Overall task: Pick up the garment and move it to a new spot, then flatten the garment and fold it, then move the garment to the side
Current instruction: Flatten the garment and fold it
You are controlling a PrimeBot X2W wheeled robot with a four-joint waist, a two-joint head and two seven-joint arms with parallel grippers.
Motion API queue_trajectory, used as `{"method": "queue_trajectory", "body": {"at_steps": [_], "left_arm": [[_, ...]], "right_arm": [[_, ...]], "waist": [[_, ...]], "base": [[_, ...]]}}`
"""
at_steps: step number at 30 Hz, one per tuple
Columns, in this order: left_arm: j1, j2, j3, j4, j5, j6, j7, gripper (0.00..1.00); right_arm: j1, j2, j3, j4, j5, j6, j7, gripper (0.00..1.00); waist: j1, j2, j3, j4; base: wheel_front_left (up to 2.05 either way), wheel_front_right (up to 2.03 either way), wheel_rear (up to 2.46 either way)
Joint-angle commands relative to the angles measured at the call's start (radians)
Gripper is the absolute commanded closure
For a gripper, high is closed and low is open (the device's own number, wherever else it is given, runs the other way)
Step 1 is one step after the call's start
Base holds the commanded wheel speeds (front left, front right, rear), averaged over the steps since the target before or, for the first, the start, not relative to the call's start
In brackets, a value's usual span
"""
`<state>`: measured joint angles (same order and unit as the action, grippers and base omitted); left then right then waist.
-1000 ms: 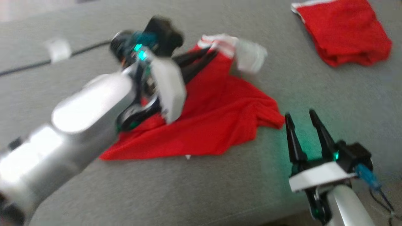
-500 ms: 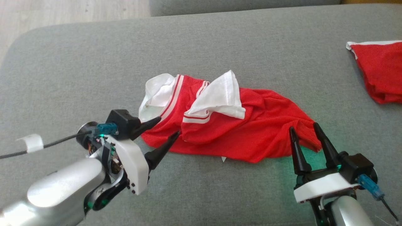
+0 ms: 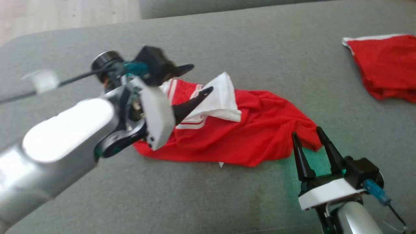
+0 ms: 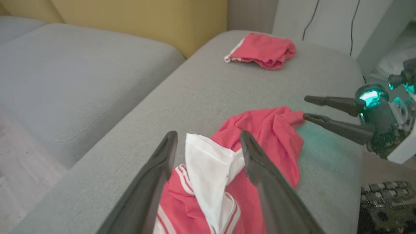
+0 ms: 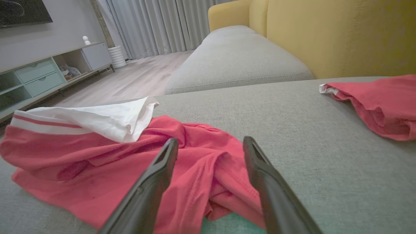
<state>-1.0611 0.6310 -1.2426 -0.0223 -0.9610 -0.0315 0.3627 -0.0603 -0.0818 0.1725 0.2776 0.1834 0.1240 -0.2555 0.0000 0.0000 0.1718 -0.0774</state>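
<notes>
While both grippers stand with fingers spread and empty, the garment (image 3: 250,136) lies crumpled on the cushion (image 3: 260,48) between them. Its white-trimmed end is close below the left gripper (image 3: 202,78), and its red hem is just ahead of the right gripper (image 3: 306,131). To flatten it well, I'd say each should pinch one outer edge, a single layer only, then draw apart low over the cushion. Counted: two grippers, two red garments, the other garment (image 3: 386,65) well beyond the right gripper.
</notes>
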Motion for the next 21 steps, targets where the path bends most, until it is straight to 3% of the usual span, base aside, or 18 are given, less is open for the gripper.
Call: {"method": "queue_trajectory", "body": {"at_steps": [1, 4, 8, 21], "left_arm": [[-0.064, 0.009, 0.039, 0.003, -0.003, -0.012, 0.02, 0.0], [-0.114, -0.053, 0.003, 0.073, -0.018, -0.063, 0.127, 0.0], [-0.134, -0.09, -0.016, 0.134, -0.025, -0.086, 0.193, 0.0], [-0.103, -0.093, -0.036, 0.189, -0.04, -0.099, 0.301, 0.0]], "right_arm": [[-0.037, -0.006, 0.024, -0.025, 0.002, 0.007, -0.006, 0.0], [-0.056, 0.005, 0.032, -0.023, 0.01, 0.007, -0.006, 0.0], [-0.072, 0.015, 0.031, -0.024, 0.017, 0.007, -0.006, 0.0], [-0.1, 0.03, 0.029, -0.03, 0.033, 0.007, -0.006, 0.0]], "waist": [[0.0, 0.0, 0.017, -0.025], [0.0, 0.0, 0.052, -0.081], [0.0, 0.0, 0.092, -0.134], [0.0, 0.0, 0.165, -0.235]], "base": [[0.0, 0.0, 0.0], [0.0, 0.0, 0.0], [0.0, 0.0, 0.0], [0.0, 0.0, 0.0]]}}
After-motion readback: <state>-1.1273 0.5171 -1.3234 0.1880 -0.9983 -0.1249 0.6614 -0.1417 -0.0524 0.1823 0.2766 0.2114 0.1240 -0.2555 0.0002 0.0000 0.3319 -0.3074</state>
